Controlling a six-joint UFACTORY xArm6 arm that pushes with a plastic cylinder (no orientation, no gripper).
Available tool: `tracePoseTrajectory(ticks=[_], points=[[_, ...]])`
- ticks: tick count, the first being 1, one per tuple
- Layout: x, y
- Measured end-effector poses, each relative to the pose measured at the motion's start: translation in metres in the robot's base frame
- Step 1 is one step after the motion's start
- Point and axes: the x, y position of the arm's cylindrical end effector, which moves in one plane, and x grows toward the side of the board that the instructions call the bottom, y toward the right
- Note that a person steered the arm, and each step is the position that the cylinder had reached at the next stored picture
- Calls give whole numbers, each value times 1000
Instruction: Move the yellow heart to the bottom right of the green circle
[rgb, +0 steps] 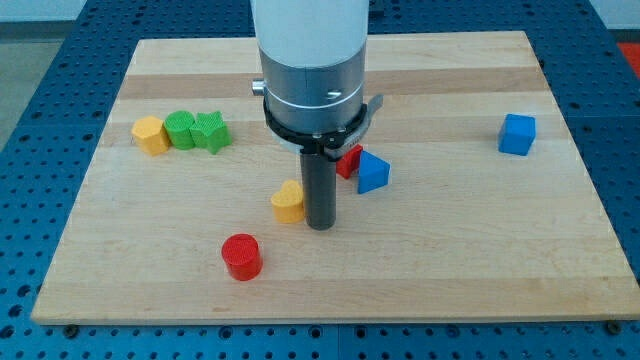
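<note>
The yellow heart (288, 202) lies near the board's middle. My tip (320, 224) stands right against its right side, touching or nearly so. The green circle (181, 130) sits at the view's upper left, between a yellow block (151, 134) on its left and a green star-like block (211, 131) on its right. The heart is well below and to the right of the green circle.
A red cylinder (241, 256) lies below-left of the heart. A red block (349, 160), partly hidden by the rod, and a blue triangular block (372, 172) sit just right of the rod. A blue cube (517, 134) is at the right. The wooden board (450, 270) carries all.
</note>
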Motion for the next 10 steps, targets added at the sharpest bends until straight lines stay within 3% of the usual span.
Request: tracePoseTrajectory(ticks=[4, 10], points=[[-18, -53], [-64, -63]])
